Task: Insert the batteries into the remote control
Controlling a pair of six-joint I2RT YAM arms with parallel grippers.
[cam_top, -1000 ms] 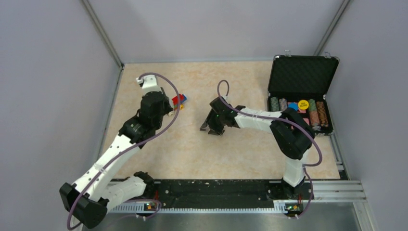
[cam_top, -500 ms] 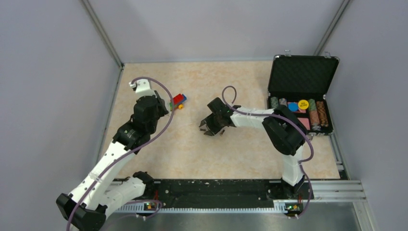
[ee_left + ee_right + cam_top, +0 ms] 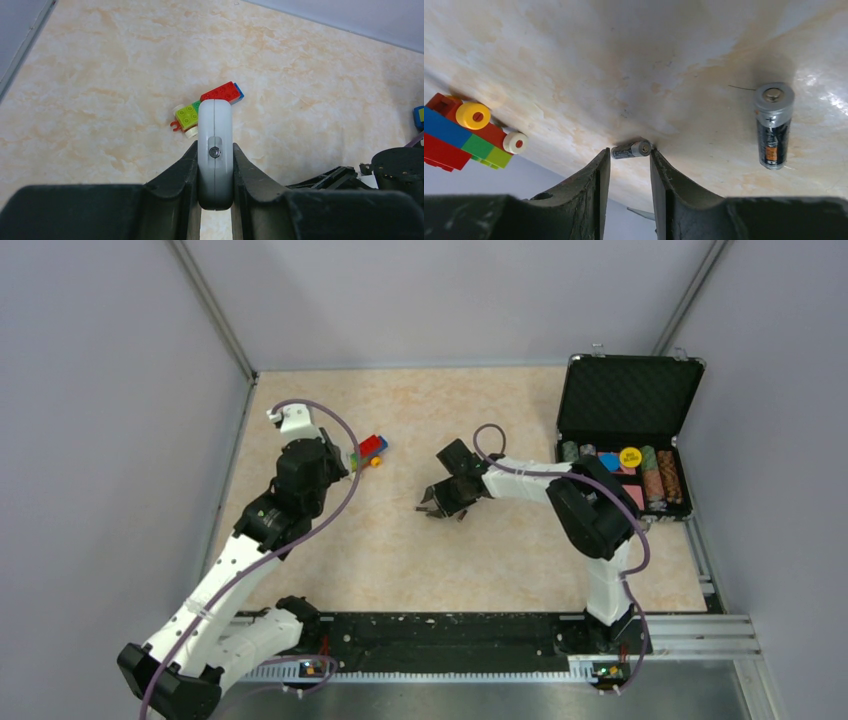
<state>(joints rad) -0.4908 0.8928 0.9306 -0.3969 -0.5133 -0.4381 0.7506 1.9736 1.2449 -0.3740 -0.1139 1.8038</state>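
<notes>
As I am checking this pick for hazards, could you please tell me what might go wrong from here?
1. The right fingers stand at either end of the small battery, only at their very tips. A round cell caught this shallowly could roll or pop free.
2. The remote control is pinched edge-on between the left fingers, so it might twist when a battery is pressed in.

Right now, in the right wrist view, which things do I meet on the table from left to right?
toy-brick train → first battery, at the fingertips → second battery
</notes>
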